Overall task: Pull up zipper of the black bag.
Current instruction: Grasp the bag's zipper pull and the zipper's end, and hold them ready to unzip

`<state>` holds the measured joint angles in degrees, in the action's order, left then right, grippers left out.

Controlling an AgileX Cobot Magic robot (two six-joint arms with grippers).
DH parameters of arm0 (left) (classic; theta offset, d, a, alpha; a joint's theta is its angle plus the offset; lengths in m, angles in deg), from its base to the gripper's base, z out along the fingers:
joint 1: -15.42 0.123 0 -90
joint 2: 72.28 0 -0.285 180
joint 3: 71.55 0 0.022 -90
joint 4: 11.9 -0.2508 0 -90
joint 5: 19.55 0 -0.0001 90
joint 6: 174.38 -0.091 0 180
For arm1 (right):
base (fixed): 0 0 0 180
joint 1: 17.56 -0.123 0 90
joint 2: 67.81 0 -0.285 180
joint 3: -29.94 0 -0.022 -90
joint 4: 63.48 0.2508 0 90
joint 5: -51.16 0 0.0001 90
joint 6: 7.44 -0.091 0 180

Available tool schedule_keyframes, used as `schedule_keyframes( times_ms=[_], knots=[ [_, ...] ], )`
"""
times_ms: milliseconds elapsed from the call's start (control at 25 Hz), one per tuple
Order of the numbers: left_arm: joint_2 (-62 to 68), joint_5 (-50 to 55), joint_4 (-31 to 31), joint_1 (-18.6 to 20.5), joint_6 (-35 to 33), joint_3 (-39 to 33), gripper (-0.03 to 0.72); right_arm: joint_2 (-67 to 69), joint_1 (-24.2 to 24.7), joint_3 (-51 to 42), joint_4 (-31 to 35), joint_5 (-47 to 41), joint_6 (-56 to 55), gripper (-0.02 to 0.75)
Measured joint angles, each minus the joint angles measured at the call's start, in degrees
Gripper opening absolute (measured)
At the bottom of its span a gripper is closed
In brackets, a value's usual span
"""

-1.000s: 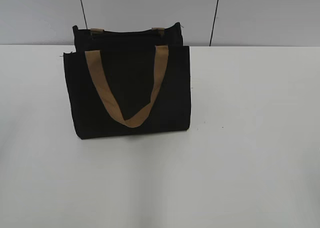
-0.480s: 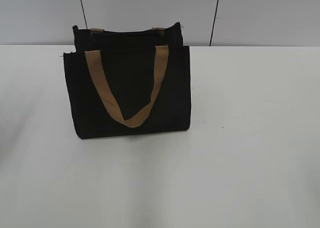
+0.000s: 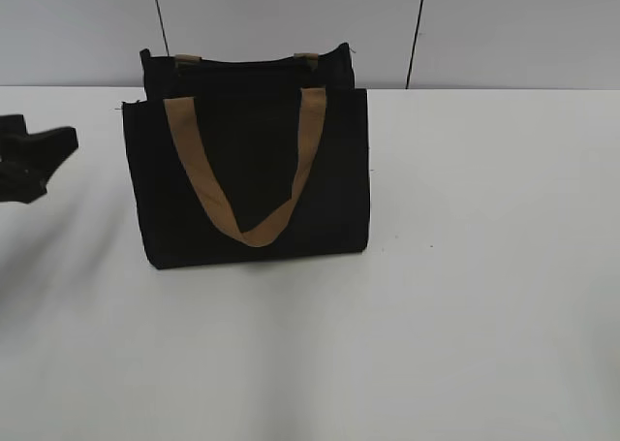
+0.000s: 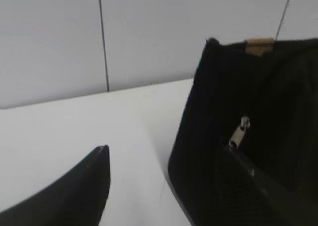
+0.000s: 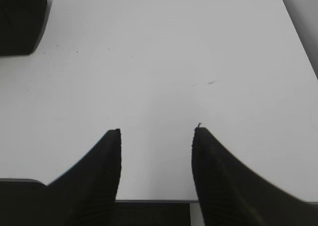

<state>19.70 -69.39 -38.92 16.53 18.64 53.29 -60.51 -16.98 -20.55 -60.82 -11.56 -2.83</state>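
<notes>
The black bag (image 3: 334, 184) stands upright on the white table, with a tan strap handle (image 3: 194, 170) hanging down its front. In the left wrist view the bag's end face (image 4: 208, 136) shows, with the zipper's silver pull tab (image 4: 240, 131) hanging on it. My left gripper (image 3: 44, 160) is open and empty, left of the bag and apart from it. In its wrist view (image 4: 166, 154) its right finger lies just below the tab. My right gripper (image 5: 156, 132) is open and empty over bare table. It is out of the exterior view.
The white table (image 3: 465, 267) runs back to a grey panelled wall (image 3: 504, 24) close behind the bag. A corner of the bag (image 5: 20, 17) shows at the top left of the right wrist view.
My left gripper has come into the exterior view from the left edge, toward the bag. The bag has not moved.
</notes>
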Motion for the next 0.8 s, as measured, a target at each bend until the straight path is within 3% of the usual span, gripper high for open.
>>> schedule_keyframes(
  times_ms=[240, 480, 800],
  knots=[
    [13.76, -7.57, -14.62, 3.56, 1.57, 2.35, 0.511, 0.0, 0.0, 0.0, 0.0, 0.0, 0.0, 0.357],
    [22.67, -16.62, -13.86, 5.56, 1.68, 4.62, 0.511, 0.0, 0.0, 0.0, 0.0, 0.0, 0.0, 0.357],
    [30.4, -17.07, -30.38, 5.6, 4.75, 15.09, 0.511, 0.0, 0.0, 0.0, 0.0, 0.0, 0.0, 0.357]
  ],
)
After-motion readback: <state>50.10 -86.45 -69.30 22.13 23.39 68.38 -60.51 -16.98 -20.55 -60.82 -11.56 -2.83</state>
